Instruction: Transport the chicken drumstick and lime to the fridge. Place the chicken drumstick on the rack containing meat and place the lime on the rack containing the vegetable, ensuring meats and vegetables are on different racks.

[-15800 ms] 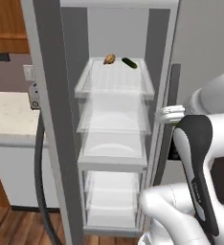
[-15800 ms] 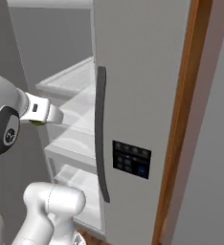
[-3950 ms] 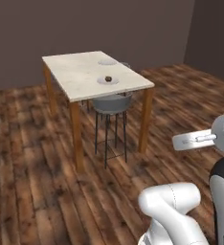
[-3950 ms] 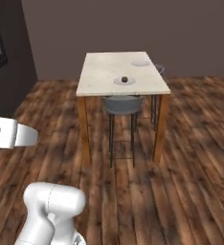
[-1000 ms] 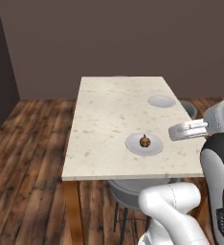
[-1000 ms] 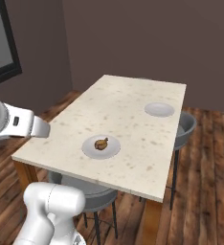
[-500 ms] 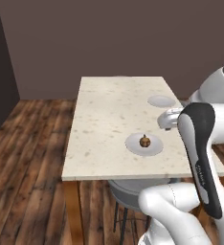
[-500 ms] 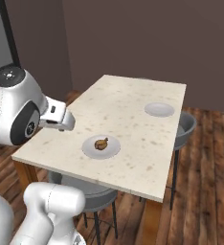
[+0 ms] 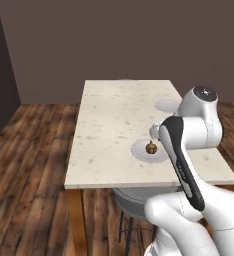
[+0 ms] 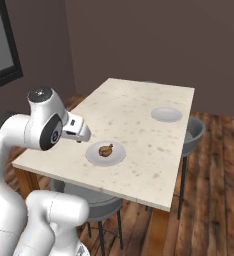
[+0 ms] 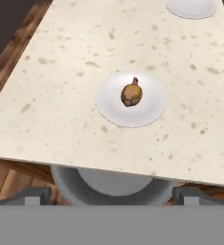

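Table [image 9: 114, 120] fills mid frame in the left base view, stool [image 11: 109, 191] tucked under its near edge. White plate [image 11: 150, 107] sits centre of hand view; second plate [image 10: 166, 114] lies farther back, empty. Chicken drumstick [image 11: 131, 94] lies on the near plate, narrow tip toward the top of frame. Gripper [image 11: 111, 196] hangs short of the near edge, fingers spread wide, holding nothing. Best approach, as a judgement: centre over the plump end, descend straight, close across the width.

arm [image 10: 19, 135]: glossy white rounded links | joints: dark grey caps | forearm: black stripe
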{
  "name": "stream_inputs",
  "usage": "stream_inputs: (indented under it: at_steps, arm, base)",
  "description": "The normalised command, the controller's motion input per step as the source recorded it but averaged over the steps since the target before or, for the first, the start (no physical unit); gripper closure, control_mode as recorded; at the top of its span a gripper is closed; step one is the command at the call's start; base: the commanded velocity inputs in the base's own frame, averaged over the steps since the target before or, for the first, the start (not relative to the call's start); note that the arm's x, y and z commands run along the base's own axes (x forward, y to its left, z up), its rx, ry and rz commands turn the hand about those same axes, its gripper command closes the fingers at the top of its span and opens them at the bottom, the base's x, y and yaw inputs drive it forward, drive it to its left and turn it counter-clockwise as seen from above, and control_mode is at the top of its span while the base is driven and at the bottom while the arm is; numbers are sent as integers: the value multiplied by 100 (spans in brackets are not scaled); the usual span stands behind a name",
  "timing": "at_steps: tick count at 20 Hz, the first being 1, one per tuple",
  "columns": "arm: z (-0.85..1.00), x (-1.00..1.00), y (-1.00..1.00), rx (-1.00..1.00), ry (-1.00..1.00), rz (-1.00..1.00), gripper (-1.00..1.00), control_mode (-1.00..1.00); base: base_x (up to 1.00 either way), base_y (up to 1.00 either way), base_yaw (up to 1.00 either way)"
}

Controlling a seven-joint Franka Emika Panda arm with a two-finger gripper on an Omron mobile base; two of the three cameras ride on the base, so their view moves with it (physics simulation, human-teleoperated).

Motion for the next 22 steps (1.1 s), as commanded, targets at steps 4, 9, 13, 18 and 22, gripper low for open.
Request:
stream_inputs:
  at_steps: [4,9,13,18,22]
  arm:
    - [-60,71,-13,0,20,0,-100,-100]
    - [-57,74,-13,0,20,0,-100,-100]
    - [-40,69,-10,0,18,0,-100,-100]
    - [-35,70,-1,-1,22,0,-100,-100]
    - [-35,56,-14,0,16,0,-100,-100]
  base:
    - [0,0,0]
    - [0,0,0]
    - [0,0,0]
    - [0,0,0]
    - [0,0,0]
